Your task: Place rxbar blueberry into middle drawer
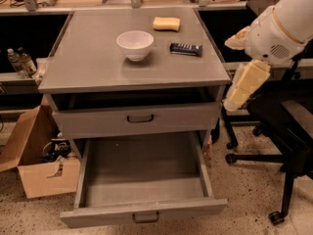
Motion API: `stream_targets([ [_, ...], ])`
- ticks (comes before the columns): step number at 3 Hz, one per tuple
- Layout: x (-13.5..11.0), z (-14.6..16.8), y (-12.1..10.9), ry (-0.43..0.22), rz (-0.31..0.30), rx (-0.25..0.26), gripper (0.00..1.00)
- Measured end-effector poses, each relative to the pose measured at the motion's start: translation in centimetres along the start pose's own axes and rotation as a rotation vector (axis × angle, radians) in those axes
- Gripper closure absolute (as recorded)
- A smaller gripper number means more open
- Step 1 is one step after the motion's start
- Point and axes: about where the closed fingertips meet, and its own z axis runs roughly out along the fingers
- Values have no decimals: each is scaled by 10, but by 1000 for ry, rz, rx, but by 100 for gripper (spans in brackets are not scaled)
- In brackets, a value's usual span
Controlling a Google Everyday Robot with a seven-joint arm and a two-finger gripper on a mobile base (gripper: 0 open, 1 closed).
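The rxbar blueberry (186, 48), a dark blue flat bar, lies on the grey cabinet top (93, 62), to the right of a white bowl (135, 44). The middle drawer (142, 180) is pulled out wide at the bottom front, and its grey floor is bare. Its slim front panel has a dark handle (145, 217). My gripper (233, 101) hangs at the end of the white and cream arm, off the cabinet's right edge. It is higher than the cabinet top and well away from the bar.
A yellow sponge (167, 23) lies behind the bar. The taller-fronted drawer (140, 117) above is closed. A black office chair (288, 131) stands at the right. An open cardboard box (36, 160) sits on the floor at the left. Bottles (19, 61) stand at the far left.
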Motion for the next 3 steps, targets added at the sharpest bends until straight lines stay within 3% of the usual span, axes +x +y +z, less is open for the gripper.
stream_targets([
  [1,-29,55,-52,-192,84,-31,0],
  [2,-26,79,-61,-229,120,-64,0],
  [3,-26,80,-65,-238,119,-62,0],
])
